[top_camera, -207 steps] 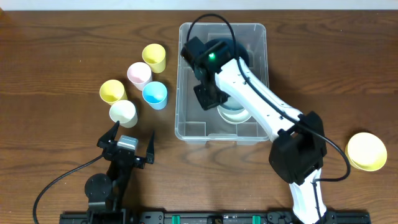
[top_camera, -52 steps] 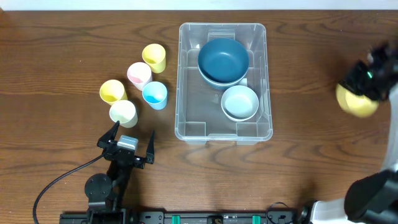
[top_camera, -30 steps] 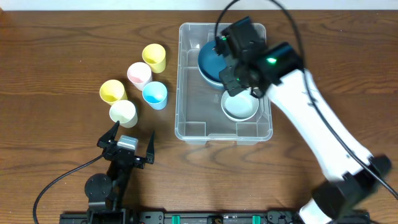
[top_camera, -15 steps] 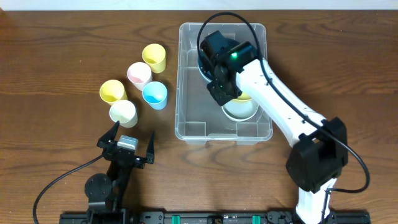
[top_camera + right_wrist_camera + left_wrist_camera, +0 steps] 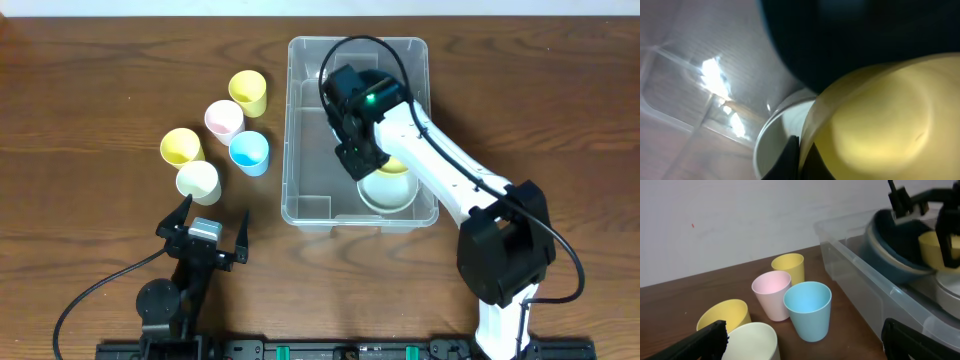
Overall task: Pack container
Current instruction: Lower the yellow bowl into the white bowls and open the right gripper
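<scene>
Centre: right gripper [image 5: 799, 150] clenched on yellow bowl [image 5: 875, 125] over white bowl [image 5: 385, 192] in container [image 5: 300, 120]. Lower left: left gripper [image 5: 205, 222] released.

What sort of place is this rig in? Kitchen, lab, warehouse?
Probably a lab test bench, not a kitchen: bare wooden table against a plain white wall, robot arms on a rail at its edge, plastic cups staged beside a clear bin.

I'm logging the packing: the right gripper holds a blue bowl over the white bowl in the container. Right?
No. The right gripper holds a yellow bowl, not a blue one, over the white bowl in the container; the right wrist view shows it.
</scene>
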Controlling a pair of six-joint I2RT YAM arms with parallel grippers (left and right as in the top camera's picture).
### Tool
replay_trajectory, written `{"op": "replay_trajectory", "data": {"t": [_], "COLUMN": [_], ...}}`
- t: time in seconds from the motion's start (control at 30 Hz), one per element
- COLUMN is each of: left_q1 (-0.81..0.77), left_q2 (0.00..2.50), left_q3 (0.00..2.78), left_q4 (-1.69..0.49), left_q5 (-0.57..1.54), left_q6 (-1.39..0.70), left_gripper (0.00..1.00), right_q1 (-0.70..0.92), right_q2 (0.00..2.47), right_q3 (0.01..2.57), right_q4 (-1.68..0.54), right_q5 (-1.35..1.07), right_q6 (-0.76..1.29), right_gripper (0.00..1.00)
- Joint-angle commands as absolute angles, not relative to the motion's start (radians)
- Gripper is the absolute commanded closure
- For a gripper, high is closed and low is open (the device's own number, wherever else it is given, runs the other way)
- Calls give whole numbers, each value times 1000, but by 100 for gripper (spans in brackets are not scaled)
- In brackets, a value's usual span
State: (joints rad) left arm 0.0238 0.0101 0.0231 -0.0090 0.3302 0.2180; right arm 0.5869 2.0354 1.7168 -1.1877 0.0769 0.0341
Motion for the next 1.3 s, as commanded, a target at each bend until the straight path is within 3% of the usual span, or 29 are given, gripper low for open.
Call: {"op": "replay_trajectory", "data": {"t": [0.0,0.6,1.07,1.27], "left_q1": [28,28,28,28], "left_q2": [4,4,4,4], "left_q3": [4,4,4,4], "left_q4": [-44,-44,-44,-44], "left_q5": [336,336,336,336], "left_q6": [231,231,231,231], "left_gripper": [2,2,2,2], "right_q1": [590,589,592,605], "right_q2": [2052,2052,2051,2051], "right_q3": [1700,1749,2013,1986], "right_q4": [-1184,-1178,-1455,-1517], "right_q5": [48,117,113,-54], "right_q6": [48,74,167,186], "right_gripper": [99,99,99,99]}}
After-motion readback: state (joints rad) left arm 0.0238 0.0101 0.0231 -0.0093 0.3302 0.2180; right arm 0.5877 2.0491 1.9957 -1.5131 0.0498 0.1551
